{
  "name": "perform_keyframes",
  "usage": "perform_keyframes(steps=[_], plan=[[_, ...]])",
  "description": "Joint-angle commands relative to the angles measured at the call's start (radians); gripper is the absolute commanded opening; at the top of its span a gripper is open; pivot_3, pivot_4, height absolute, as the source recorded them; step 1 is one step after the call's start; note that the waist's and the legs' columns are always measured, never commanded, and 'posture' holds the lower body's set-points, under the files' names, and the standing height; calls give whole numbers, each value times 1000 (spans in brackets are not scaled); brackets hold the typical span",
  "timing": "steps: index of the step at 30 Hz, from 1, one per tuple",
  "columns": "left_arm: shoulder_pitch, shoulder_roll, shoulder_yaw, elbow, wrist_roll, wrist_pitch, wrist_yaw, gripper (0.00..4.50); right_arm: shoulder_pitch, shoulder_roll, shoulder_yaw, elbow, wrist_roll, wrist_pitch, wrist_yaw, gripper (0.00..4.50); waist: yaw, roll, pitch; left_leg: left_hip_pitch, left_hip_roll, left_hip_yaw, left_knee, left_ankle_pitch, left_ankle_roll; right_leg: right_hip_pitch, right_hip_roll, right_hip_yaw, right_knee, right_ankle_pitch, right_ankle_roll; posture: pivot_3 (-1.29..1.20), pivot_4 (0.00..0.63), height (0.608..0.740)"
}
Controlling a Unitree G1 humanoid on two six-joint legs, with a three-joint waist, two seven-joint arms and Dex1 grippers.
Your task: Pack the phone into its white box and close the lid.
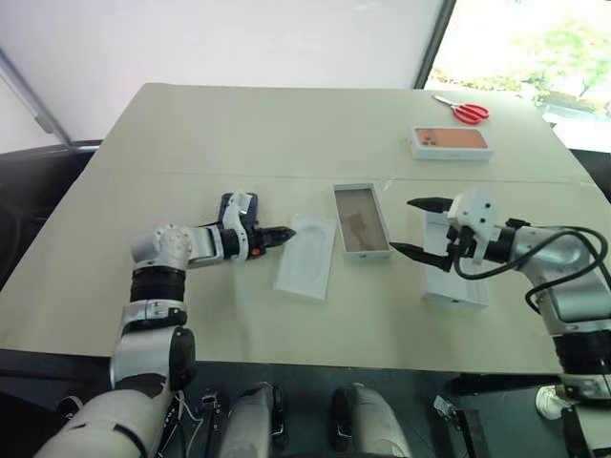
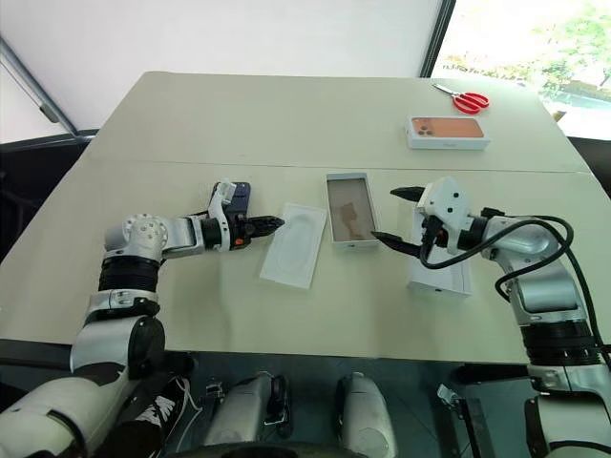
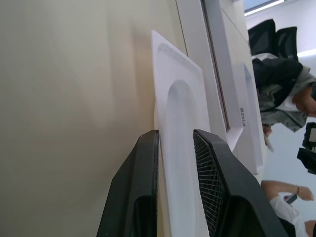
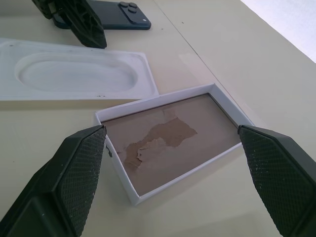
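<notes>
A beige table (image 1: 286, 134) stands before a white wall (image 1: 239, 38) and bright window (image 1: 535, 43).

Navy phone (image 4: 106, 12) beside the black left hand (image 2: 275, 224); white box (image 4: 143, 111), torn brown floor, beyond black right fingers (image 4: 69, 173).

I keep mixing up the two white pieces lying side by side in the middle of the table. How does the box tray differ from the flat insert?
The white box has raised walls around a brownish, scuffed floor; the flat insert is a thin all-white sheet with a shallow rounded recess. The white box sits free beyond the open fingers of the right tool, untouched; the flat insert has its edge between the fingers of the left tool. Both are phone-sized rectangles lying on the table.
</notes>
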Motion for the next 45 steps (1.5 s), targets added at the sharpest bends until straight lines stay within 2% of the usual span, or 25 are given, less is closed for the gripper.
perform_keyframes(steps=[1, 3, 19, 22, 25, 29, 30, 31, 35, 40, 45], plan=[[17, -4, 30, -25, -11, 13, 25, 628, -2, 1, -19, -18, 0, -22, -9, 4500, 0, 0, 0, 0, 0, 0, 0, 0, 0, 0, 0, 0, 0, 0, 0, 0, 150, 738], [26, -9, 34, -44, -23, 31, 22, 58, -5, 3, -19, -19, -1, -21, -9, 4500, 0, 0, 0, 4, 0, 0, -1, 0, 0, 3, 0, 0, 0, 0, 0, 0, 150, 738], [18, 20, 98, -89, -47, 46, 49, 58, -17, 29, 1, -33, 9, 8, -5, 4500, 0, 0, 0, 7, 0, 0, -2, 0, 0, 7, -1, 0, -2, 0, 0, 0, 150, 738], [60, 1, 101, -189, -86, 74, 45, 58, -24, 32, 3, -25, -3, -6, -12, 4500, -1, 0, 0, 7, 0, 0, -2, 0, 0, 7, -1, 0, -2, 0, 0, 0, 150, 738], [102, -18, 146, -285, -152, 174, 57, 915, -23, 30, 1, -25, 0, -4, -11, 4500, -1, 0, 0, 7, 0, 0, -2, 0, 0, 7, -1, 0, -2, 0, 0, 0, 150, 738], [148, 6, 143, -376, -149, 200, 89, 2802, -15, 25, -4, -26, 4, -1, -8, 4500, -1, 0, 0, 7, 0, 0, -2, 0, -1, 7, -1, 0, -2, 0, 0, 0, 150, 738], [148, 9, 154, -369, -142, 203, 104, 3473, -12, 25, -3, -25, 2, -3, -7, 4500, -1, 0, 0, 7, 0, 0, -2, 0, -1, 7, -1, 0, -2, 0, 0, 0, 150, 738], [148, 10, 169, -361, -137, 212, 119, 3805, -13, 26, -2, -23, 2, -4, -7, 4500, -1, 0, 0, 7, 0, 0, -2, 0, -1, 7, -1, 0, -2, 0, 0, 0, 150, 738], [161, -7, 197, -383, -150, 246, 150, 3805, -23, 28, 0, -13, -1, -8, -6, 4500, 1, 0, 0, 7, 0, 0, -2, 0, 0, 7, -1, 0, -2, 0, 0, 0, 150, 738], [166, -120, 240, -349, -160, 231, 201, 3805, -26, 34, 12, -13, -14, -20, -12, 4500, 3, 0, 0, 7, 0, -1, -2, 0, 0, 7, -1, 0, -2, 0, 0, 0, 150, 738], [194, -172, 244, -347, -152, 218, 224, 3805, -26, 31, 4, -13, -16, -20, -13, 4500, 0, 0, 0, 7, 0, -1, -2, 0, 0, 7, -1, 0, -2, 0, 0, 0, 150, 738]])
